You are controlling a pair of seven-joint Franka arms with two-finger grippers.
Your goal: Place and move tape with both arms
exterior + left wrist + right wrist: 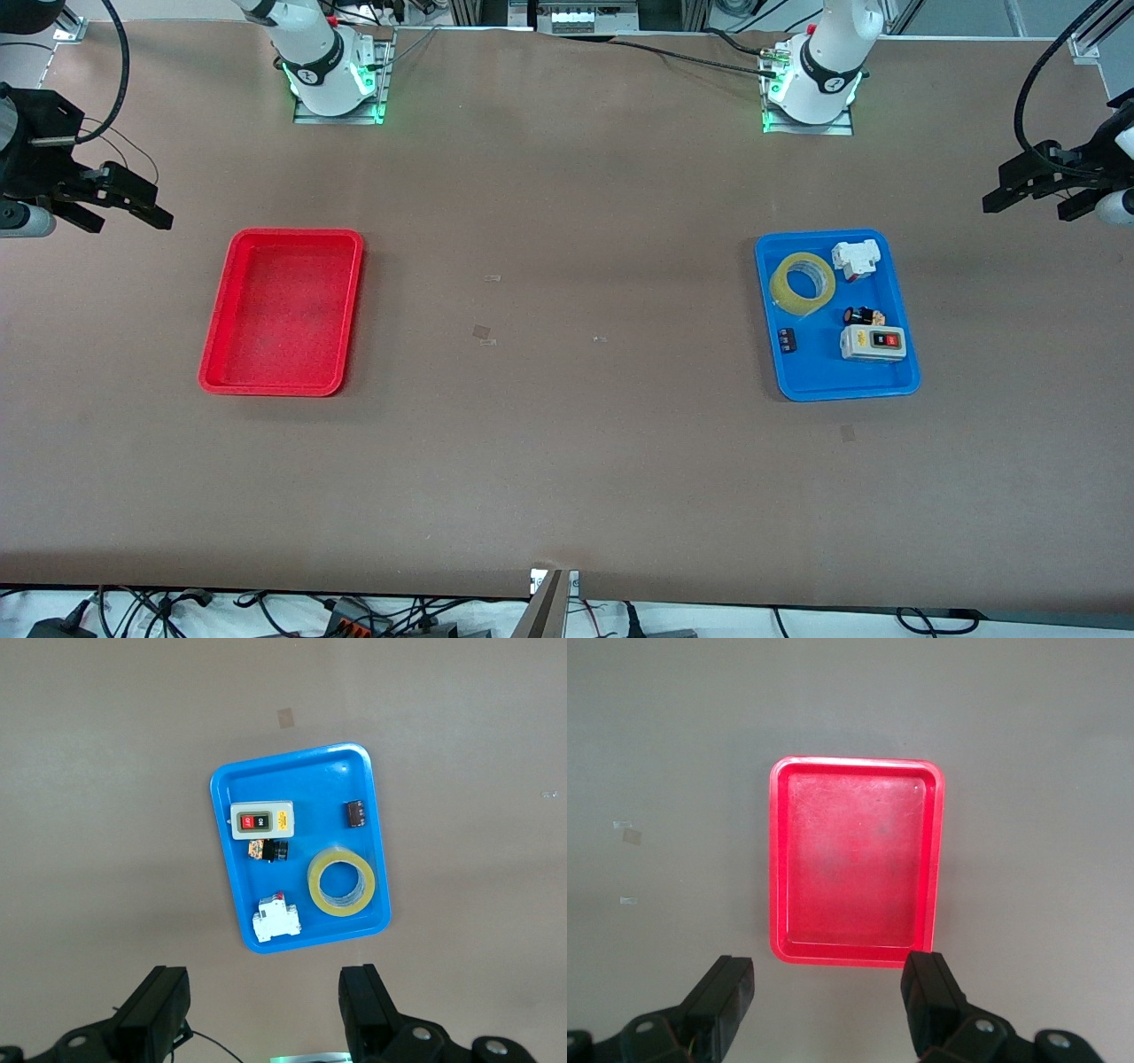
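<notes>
The tape (783, 289), a yellowish translucent ring, lies flat in the blue tray (850, 393), in the corner toward the robots' bases; it also shows in the left wrist view (341, 856). My left gripper (1028, 206) hangs open and empty high over the table's edge at the left arm's end, apart from the tray; its fingers (159, 1005) frame bare table. My right gripper (128, 221) hangs open and empty high over the right arm's end, beside the red tray (270, 390). In the right wrist view its fingers (930, 992) stand just off the red tray's rim (777, 859).
The blue tray also holds a grey switch box with red and black buttons (873, 342), a white breaker (855, 257), a small black-and-orange part (864, 315) and a small dark block (788, 339). The red tray holds nothing. Bits of tape residue (483, 332) mark the table's middle.
</notes>
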